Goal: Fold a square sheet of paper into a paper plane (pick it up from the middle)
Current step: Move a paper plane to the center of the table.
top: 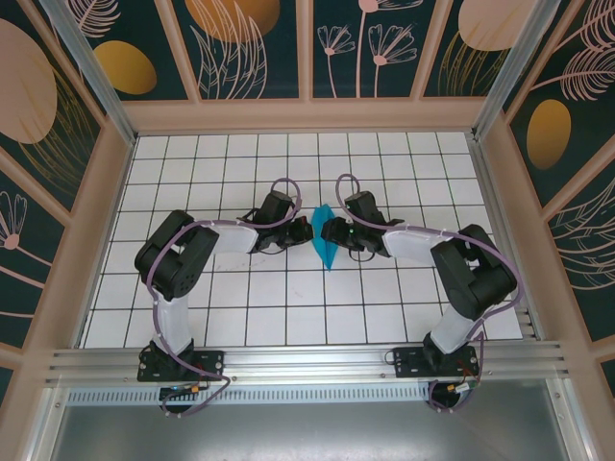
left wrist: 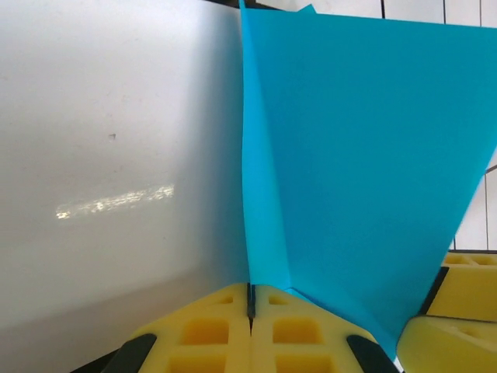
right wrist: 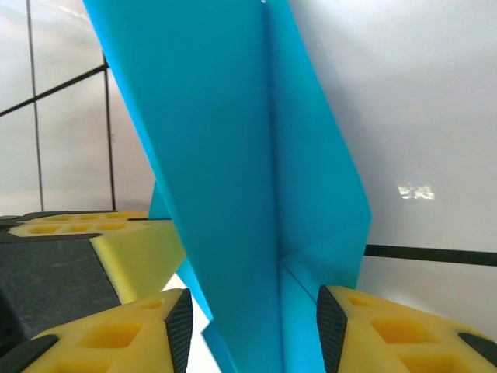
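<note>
The teal-blue sheet of paper [top: 325,246], folded into a narrow pointed dart with creased layers, stands on edge above the tiled table between both grippers. My left gripper [top: 306,233] is shut on its centre fold; in the left wrist view the yellow fingers [left wrist: 210,330] press together on the crease at the left gripper [left wrist: 251,294], and a wing of the paper [left wrist: 349,155] spreads to the right. My right gripper [right wrist: 252,315] stands open, its pads either side of the layered paper [right wrist: 225,155], with a gap on the left side.
The white tiled table [top: 240,317] is enclosed on three sides by tan-framed walls [top: 106,221] with flower designs. In the right wrist view a yellow finger of the left gripper [right wrist: 116,241] sits close on the left. The right gripper's yellow fingers [left wrist: 458,311] show at the lower right of the left wrist view.
</note>
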Motion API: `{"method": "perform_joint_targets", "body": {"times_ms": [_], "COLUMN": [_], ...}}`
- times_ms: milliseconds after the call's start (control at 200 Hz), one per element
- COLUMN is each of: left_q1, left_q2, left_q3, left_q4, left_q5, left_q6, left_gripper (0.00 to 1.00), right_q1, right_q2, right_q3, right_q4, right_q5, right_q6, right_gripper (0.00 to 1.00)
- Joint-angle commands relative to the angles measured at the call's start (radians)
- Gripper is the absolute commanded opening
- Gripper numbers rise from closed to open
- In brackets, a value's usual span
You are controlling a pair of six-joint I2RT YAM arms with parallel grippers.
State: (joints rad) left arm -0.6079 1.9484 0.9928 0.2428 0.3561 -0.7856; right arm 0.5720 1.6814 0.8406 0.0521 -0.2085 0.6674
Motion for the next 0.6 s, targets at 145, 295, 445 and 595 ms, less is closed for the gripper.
{"method": "perform_joint_targets", "body": {"times_ms": [145,295,445,595], "left_q1": [0.01,0.011,0.011,0.01], "left_q2": [0.026,0.03,0.03,0.032], "left_q3": [0.005,0.01,0.012,0.015], "left_q4": [-0.029,-0.036,-0.04,-0.041], "left_q5": [-0.011,-0.008,-0.006,-0.008], "left_q6": [0.009,0.016,0.02,0.016], "left_gripper": [0.0,0.0,0.0,0.0], "right_q1": [0.017,0.019,0.018,0.02], "right_q2": [0.024,0.031,0.047,0.071], "right_q3": [0.042,0.065,0.1,0.112], "right_q4": [-0.046,-0.066,-0.086,-0.084], "right_q5": [0.036,0.06,0.084,0.045], "right_q6": [-0.029,-0.054,-0.091,-0.097], "right_gripper": [0.51,0.53,0.56,0.56]}}
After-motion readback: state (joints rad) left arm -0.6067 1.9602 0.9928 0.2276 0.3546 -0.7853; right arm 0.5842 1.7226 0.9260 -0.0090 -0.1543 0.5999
